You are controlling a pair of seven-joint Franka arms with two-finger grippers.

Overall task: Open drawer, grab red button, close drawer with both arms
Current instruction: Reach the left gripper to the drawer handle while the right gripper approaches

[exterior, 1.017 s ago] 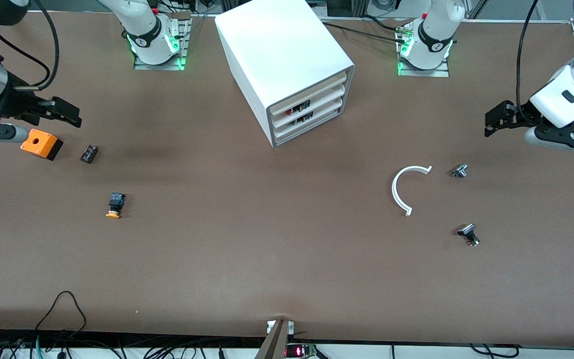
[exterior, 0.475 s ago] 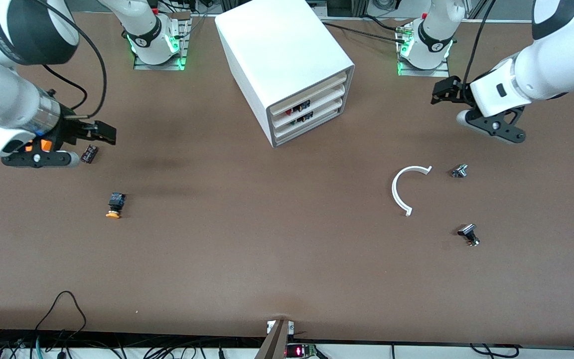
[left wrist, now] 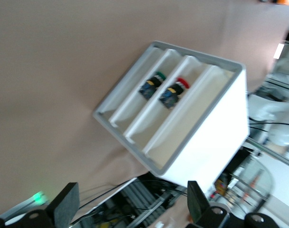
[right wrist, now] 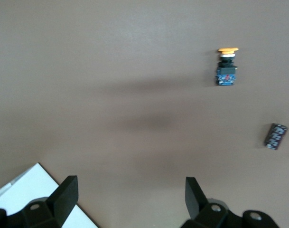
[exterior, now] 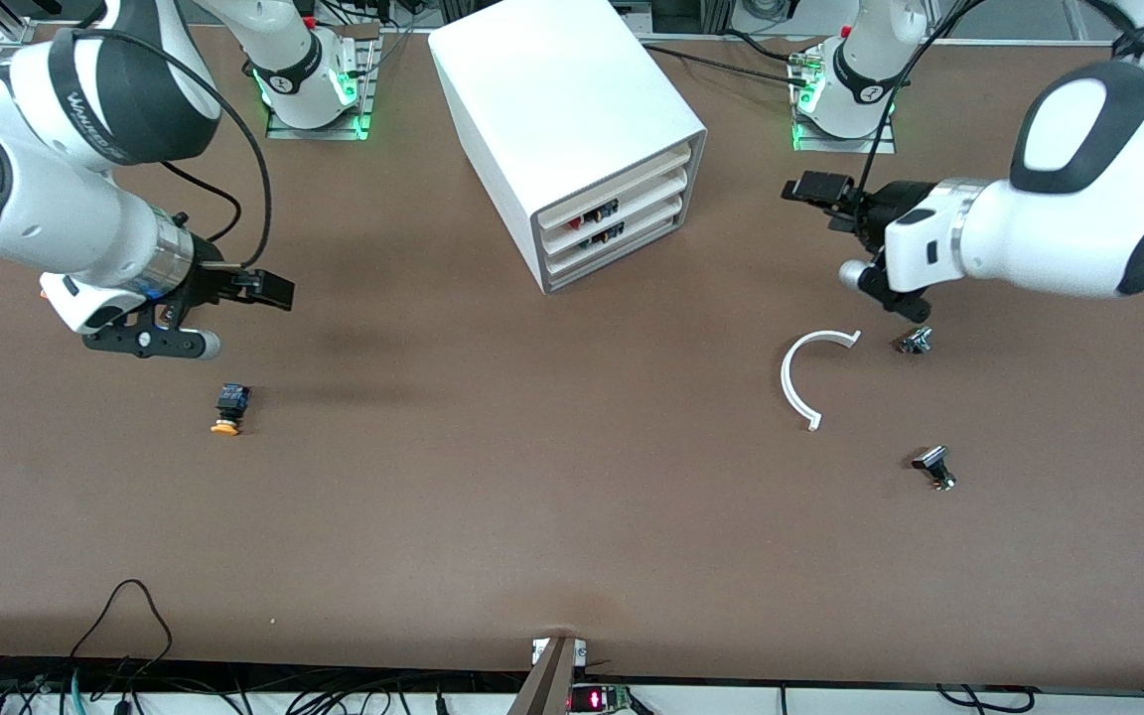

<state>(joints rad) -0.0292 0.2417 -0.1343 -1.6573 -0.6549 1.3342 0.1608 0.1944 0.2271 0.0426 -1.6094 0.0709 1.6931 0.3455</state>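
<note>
Wide bare brown table (exterior: 532, 477) lies between the cabinet (exterior: 572, 129) and the front camera's edge, with only small parts scattered toward each end. The left gripper (exterior: 815, 189) hangs over open tabletop beside the cabinet, toward the left arm's end, jaws spread wide with nothing between them. The right gripper (exterior: 269, 290) hovers over the table toward the right arm's end, above the orange-capped button (exterior: 228, 407), jaws also apart and empty. The cabinet sits angled, its three drawer fronts facing the front camera and slanting toward the left arm's end. The drawer (exterior: 622, 212), the middle one, is pushed in, flush with its neighbours. Through its front the button (left wrist: 173, 92) shows, lying on its side inside, long axis running along the drawer's width, red cap pointing sideways, toward the right arm's end. A white curved strip (exterior: 805, 375) and two small metal parts (exterior: 916, 341) (exterior: 933, 467) lie toward the left arm's end
</note>
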